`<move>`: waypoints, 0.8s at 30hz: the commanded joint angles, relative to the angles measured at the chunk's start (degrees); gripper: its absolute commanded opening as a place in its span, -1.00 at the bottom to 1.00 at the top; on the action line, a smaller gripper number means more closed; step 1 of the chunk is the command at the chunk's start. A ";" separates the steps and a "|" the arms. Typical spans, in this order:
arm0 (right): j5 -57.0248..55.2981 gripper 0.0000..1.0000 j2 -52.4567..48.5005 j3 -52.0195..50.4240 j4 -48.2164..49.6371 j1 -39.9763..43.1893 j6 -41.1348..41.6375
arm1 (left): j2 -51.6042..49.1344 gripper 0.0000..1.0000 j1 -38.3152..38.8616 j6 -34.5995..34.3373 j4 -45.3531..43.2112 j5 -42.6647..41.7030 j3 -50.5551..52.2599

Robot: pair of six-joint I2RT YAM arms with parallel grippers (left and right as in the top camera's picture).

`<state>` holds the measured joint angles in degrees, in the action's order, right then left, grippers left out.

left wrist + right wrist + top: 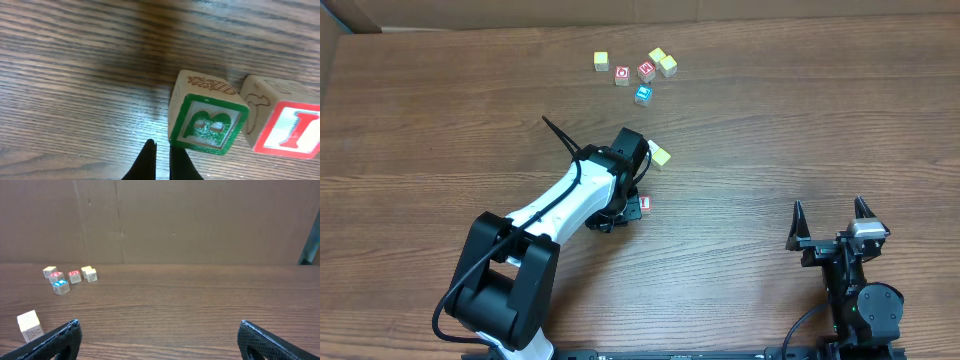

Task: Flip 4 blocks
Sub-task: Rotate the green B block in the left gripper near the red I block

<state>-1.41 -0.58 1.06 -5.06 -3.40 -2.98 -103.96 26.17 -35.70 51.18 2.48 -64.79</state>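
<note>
Left arm (565, 195) extended forward, right arm (855, 290) tucked at its base.
The left gripper (161, 159) points downward with fingers pressed together; the right gripper (828, 212) faces forward, jaws spread wide.

Right of the green B block (207, 120), the red-lettered block (285, 127) is cut off at the edge. Overhead, the left arm (570, 195) hides the B block itself.
</note>
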 commanded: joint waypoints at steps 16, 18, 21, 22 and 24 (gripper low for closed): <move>0.24 1.00 0.39 -0.59 0.39 0.15 -0.07 | 0.02 -0.92 -3.04 2.08 8.09 3.06 -6.88; 0.24 1.00 0.39 -0.59 0.39 0.15 -0.07 | -0.04 -0.92 -3.45 2.29 6.84 4.96 -6.47; 0.24 1.00 0.39 -0.59 0.39 0.15 -0.07 | -0.07 -0.92 -3.52 2.27 4.85 5.60 -5.53; 0.24 1.00 0.39 -0.59 0.39 0.15 -0.07 | -0.07 -0.92 -3.48 2.21 4.04 5.38 -4.76; 0.24 1.00 0.39 -0.59 0.39 0.15 -0.07 | -0.09 -0.92 -3.17 2.01 3.93 5.40 -4.31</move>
<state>-1.41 -0.58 1.06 -5.06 -3.42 -2.96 -103.96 22.76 -34.35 55.48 6.33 -70.43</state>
